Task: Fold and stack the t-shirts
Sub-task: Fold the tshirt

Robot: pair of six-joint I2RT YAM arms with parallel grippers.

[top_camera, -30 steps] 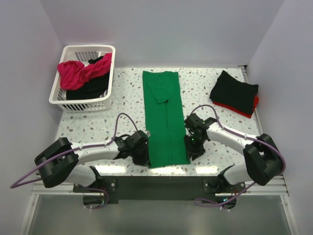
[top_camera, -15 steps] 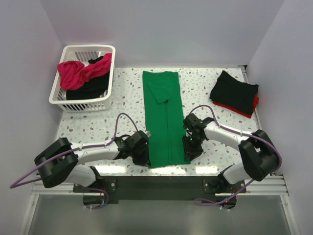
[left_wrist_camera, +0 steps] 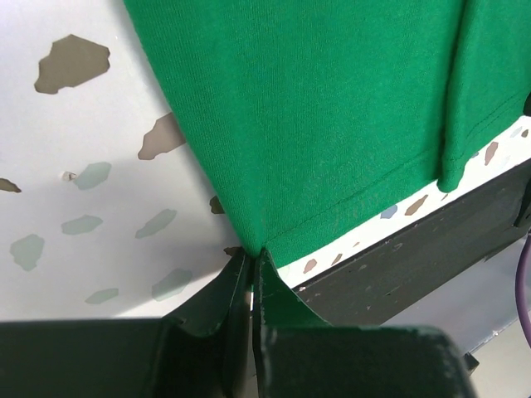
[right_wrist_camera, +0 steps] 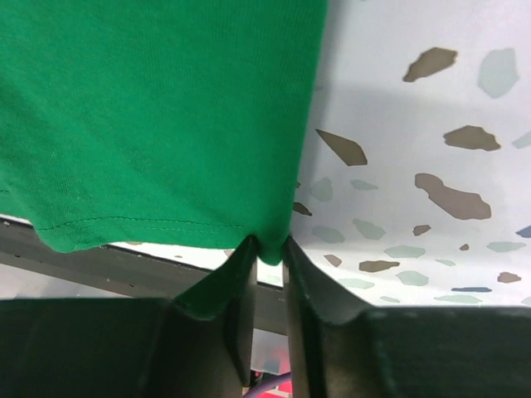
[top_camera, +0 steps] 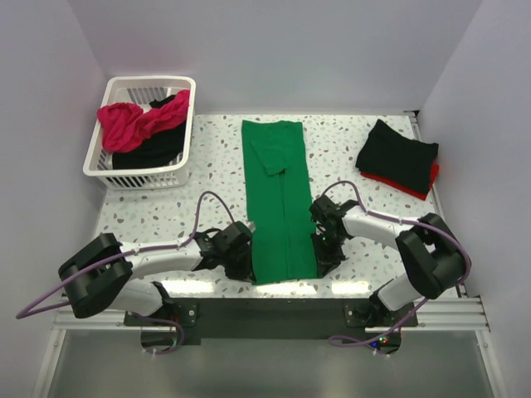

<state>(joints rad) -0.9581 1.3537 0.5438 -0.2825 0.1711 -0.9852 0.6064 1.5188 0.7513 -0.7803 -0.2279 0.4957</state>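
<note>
A bright green t-shirt (top_camera: pixel 280 199) lies folded into a long narrow strip down the middle of the table, its hem at the near edge. My left gripper (top_camera: pixel 248 270) is shut on the hem's near left corner (left_wrist_camera: pixel 251 247). My right gripper (top_camera: pixel 323 259) is shut on the near right corner (right_wrist_camera: pixel 270 245), the cloth pinched between the fingers. A folded black t-shirt (top_camera: pixel 397 154) lies on a red one (top_camera: pixel 431 177) at the back right. Magenta-pink (top_camera: pixel 124 123) and black (top_camera: pixel 153 145) shirts lie in the basket.
A white slatted plastic basket (top_camera: pixel 141 174) stands at the back left of the speckled table (top_camera: pixel 166 211). The table's dark near edge (left_wrist_camera: pixel 415 249) runs just below the green hem. White walls enclose the back and both sides.
My right gripper has moved in slightly to the left, onto the shirt's near right corner. The left gripper and the shirt have hardly moved.
</note>
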